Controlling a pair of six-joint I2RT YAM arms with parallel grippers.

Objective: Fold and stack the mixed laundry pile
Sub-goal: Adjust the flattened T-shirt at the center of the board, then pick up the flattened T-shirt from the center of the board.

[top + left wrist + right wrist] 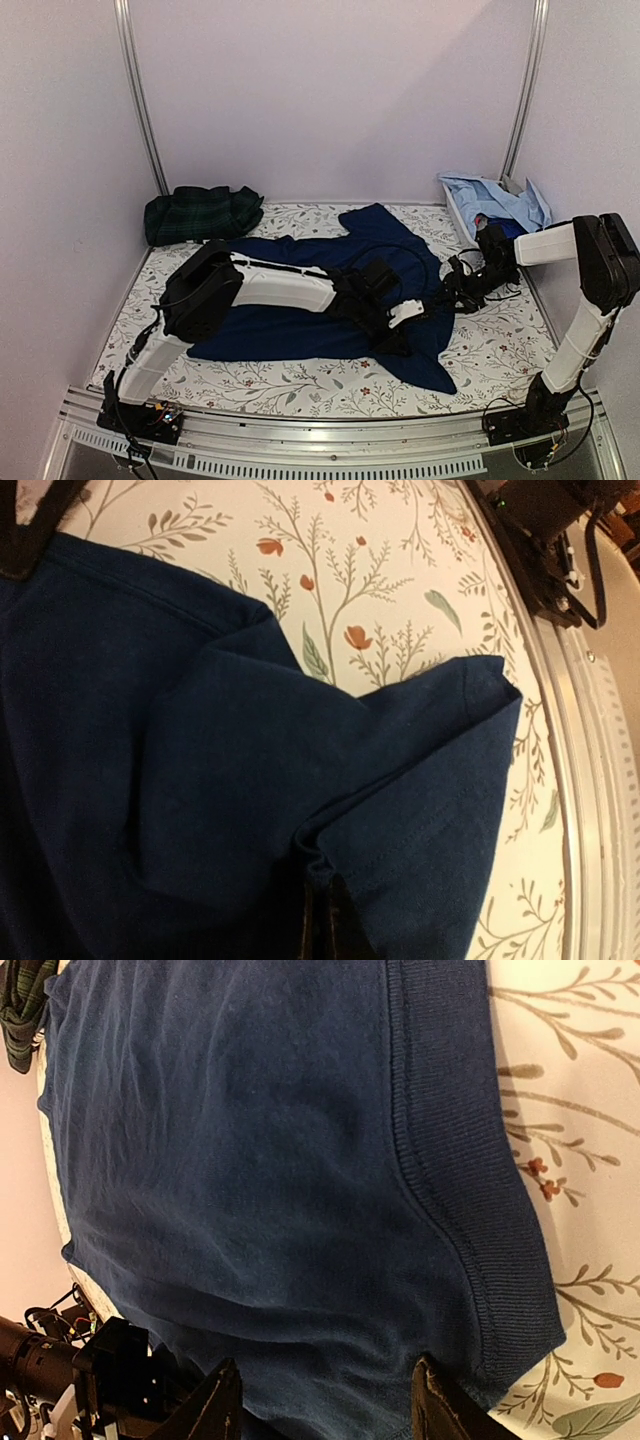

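A navy blue T-shirt (300, 290) lies spread over the middle of the floral sheet. My left gripper (325, 900) is shut on a pinched fold of it beside a sleeve (430, 800); from above the left gripper (398, 340) sits near the shirt's front right part. My right gripper (325, 1405) hovers open over the same shirt close to its ribbed band (470, 1210), with cloth below both fingers (222, 1400); the top view shows the right gripper (452, 292) at the shirt's right edge. A dark green plaid piece (200, 212) lies bunched at the back left. Light blue shirts (505, 200) are piled at the back right.
The white floral sheet (300, 385) covers the table. A white bin (462, 215) holds the light blue shirts at the back right corner. A metal rail (590, 780) runs along the near edge. Walls close in the back and both sides.
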